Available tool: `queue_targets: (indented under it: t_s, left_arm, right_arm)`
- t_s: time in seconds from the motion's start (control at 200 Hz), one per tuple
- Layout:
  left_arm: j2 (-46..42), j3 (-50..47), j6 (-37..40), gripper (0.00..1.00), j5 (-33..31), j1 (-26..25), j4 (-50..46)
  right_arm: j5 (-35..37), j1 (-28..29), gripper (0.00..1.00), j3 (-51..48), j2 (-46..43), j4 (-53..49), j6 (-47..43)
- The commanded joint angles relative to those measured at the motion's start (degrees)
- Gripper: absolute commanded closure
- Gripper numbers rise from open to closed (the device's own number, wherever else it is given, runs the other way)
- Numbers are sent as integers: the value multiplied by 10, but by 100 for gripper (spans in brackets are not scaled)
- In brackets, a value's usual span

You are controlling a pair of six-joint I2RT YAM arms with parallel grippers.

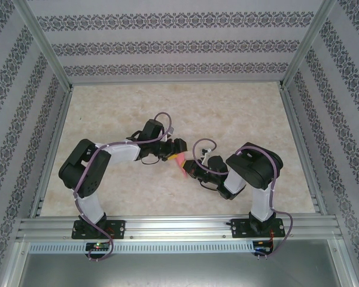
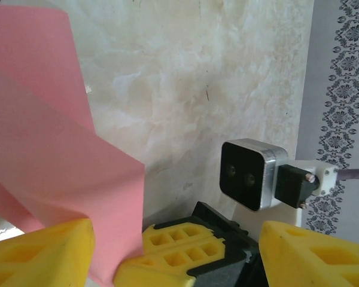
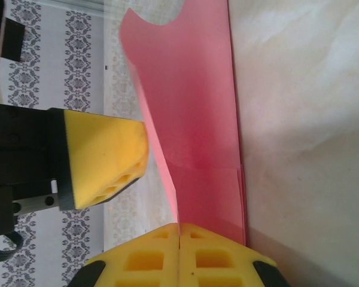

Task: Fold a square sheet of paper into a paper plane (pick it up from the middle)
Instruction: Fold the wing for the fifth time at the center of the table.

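The square sheet of paper [image 3: 197,125] is pink-red, folded into a narrow creased shape, and held upright above the table. My right gripper [image 3: 179,231] is shut on its lower edge, yellow pads pressed together. In the top view the paper [image 1: 180,160] hangs between the two wrists at mid-table. My left gripper [image 1: 178,146] is open. Its yellow fingers [image 2: 45,251] stand wide apart on either side of the paper [image 2: 54,149] and of the right gripper's shut tips [image 2: 182,256]. One left finger [image 3: 105,156] sits just left of the sheet, right up against its edge.
The beige marbled tabletop [image 1: 227,113] stretches behind the arms, framed by aluminium rails [image 1: 54,143] and patterned walls. The right wrist's camera block [image 2: 251,174] faces the left wrist at close range. Both arms crowd the table's middle.
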Motion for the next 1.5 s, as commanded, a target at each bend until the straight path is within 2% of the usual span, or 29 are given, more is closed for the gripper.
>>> queue_targets:
  t_s: [0.0, 0.48, 0.604, 0.809, 0.889, 1.074, 1.274, 1.494]
  left_arm:
    - [15, 14, -4, 26, 12, -5, 39]
    - [49, 30, 9, 27, 4, -5, 32]
    - [55, 33, 9, 27, 4, -4, 33]
    - [67, 34, 12, 27, 6, -5, 31]
    - [65, 37, 15, 27, 2, -5, 29]
    - [64, 47, 17, 27, 4, -4, 21]
    - [67, 47, 16, 27, 5, -4, 22]
    - [70, 48, 16, 27, 10, -4, 23]
  right_arm:
    - [15, -3, 99, -11, 31, -42, -6]
    - [27, -5, 85, -19, 0, -90, -3]
    - [35, -3, 85, -5, -44, -189, -23]
    - [59, 3, 91, 51, -121, -412, -85]
    - [57, 4, 91, 64, -125, -434, -92]
    - [60, 7, 77, 66, -156, -443, -103]
    - [45, 10, 70, 87, -185, -486, -141]
    - [61, 21, 60, 125, -192, -560, -182]
